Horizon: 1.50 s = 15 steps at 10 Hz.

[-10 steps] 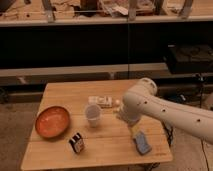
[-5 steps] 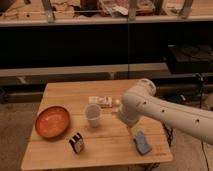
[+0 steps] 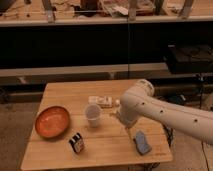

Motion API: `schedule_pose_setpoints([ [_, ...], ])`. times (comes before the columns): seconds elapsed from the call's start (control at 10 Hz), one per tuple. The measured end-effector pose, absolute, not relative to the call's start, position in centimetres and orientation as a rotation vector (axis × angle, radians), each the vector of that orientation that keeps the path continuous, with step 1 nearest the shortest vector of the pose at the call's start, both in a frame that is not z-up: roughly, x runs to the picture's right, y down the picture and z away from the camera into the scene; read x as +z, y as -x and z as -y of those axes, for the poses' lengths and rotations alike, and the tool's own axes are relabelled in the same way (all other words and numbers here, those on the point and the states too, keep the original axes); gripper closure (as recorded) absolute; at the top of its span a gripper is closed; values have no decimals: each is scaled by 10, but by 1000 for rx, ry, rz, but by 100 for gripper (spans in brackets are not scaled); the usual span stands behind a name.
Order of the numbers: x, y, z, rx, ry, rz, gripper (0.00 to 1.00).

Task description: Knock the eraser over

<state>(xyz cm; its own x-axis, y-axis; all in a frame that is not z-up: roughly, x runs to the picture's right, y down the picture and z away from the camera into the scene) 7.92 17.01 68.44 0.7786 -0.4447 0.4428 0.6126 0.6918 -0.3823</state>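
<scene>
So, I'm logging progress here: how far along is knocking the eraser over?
Done: nothing yet; the eraser stands upright. In hand: the gripper sits beside the clear cup, apart from the eraser. Left: reach the eraser and tip it.

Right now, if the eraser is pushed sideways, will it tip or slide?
The eraser stands upright, so it probably tips rather than slides. Being small, it is likely light. The gripper is by the cup, away from the eraser.
</scene>
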Motion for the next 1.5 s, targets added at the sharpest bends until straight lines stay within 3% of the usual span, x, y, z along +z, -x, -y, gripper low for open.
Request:
schedule_pose_setpoints([
  [1.5,687,-55,-181,-695,549,392,20],
])
